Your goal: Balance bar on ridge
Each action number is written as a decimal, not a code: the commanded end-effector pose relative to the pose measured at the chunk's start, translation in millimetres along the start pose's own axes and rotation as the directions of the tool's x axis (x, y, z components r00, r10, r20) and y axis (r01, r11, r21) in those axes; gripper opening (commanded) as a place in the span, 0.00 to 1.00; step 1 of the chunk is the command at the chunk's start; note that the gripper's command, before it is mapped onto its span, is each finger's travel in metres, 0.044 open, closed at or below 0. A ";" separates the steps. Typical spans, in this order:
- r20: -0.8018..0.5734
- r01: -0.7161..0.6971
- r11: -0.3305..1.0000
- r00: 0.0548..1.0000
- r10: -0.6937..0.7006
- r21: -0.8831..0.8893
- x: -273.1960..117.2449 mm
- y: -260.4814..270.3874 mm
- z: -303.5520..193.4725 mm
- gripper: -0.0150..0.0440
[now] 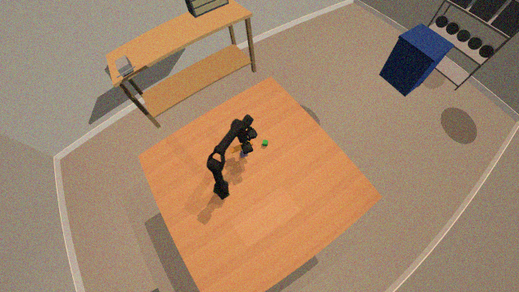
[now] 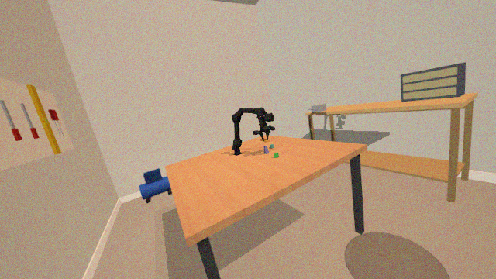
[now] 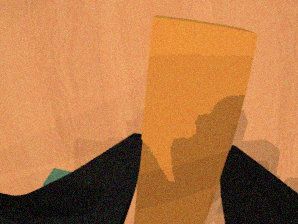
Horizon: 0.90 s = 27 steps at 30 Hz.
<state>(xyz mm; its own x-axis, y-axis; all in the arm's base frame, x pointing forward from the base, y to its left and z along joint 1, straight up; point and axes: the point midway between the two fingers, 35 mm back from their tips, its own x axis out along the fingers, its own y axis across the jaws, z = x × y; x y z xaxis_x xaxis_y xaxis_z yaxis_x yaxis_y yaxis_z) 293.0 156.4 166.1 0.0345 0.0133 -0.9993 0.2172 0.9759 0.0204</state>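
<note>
The orange bar (image 1: pixel 236 149) (image 2: pixel 265 140) (image 3: pixel 200 45) is between the fingers of my gripper (image 2: pixel 265 138) (image 3: pixel 182 149), which is shut on it. In the wrist view the bar runs lengthwise between the fingertips, its far end sticking out past them. The small purple-blue ridge (image 1: pixel 243 155) (image 2: pixel 266 149) stands on the table (image 1: pixel 268 211) (image 2: pixel 240 182). In the exterior view the bar shows above and behind the ridge, apart from it. The ridge does not show in the wrist view. The arm covers part of the bar in the top view.
A bright green block (image 1: pixel 264 143) (image 2: pixel 276 155) lies on the table near the ridge. A teal block (image 2: pixel 271 146) (image 3: pixel 55 177) lies close to the ridge too, partly behind the left finger in the wrist view.
</note>
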 end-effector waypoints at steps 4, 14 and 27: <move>-0.007 -0.001 1.000 1.000 0.001 0.004 12.4 0.8 -1.8 0.25; -0.007 0.000 1.000 1.000 0.000 0.004 28.9 -0.5 -1.7 0.25; -0.007 0.000 1.000 1.000 0.000 0.005 37.9 -1.9 -1.9 0.25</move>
<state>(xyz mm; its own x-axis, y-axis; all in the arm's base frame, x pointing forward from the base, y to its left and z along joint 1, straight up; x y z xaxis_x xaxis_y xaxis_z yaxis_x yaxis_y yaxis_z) 292.5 155.3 128.9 0.0293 0.0103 -0.9995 0.2219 0.9749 0.0165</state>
